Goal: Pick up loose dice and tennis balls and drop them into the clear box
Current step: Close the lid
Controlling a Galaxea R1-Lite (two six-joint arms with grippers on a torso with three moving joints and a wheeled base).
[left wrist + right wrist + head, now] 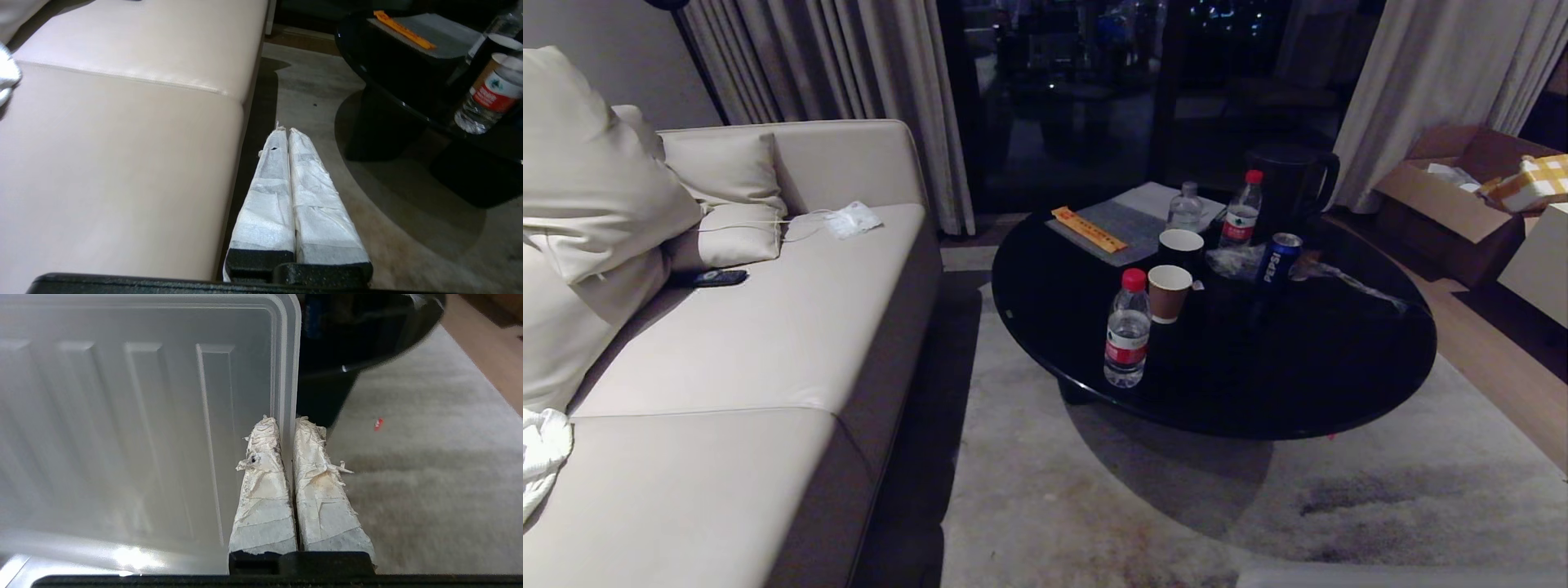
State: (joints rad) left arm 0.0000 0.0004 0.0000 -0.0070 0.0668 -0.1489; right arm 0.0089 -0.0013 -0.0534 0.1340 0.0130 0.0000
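No dice or tennis balls anywhere yet, so nothing picked up and all still to find. Right gripper [289, 430] with jaws pinched on the edge of a ribbed clear lid [143, 416]. Left gripper [284, 134] with jaws closed on nothing, near the sofa [122, 122].

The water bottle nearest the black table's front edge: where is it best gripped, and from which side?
Probably around the labelled middle of the water bottle, coming level from the black table front edge. It stands upright near that edge, and a paper cup stands close behind it.
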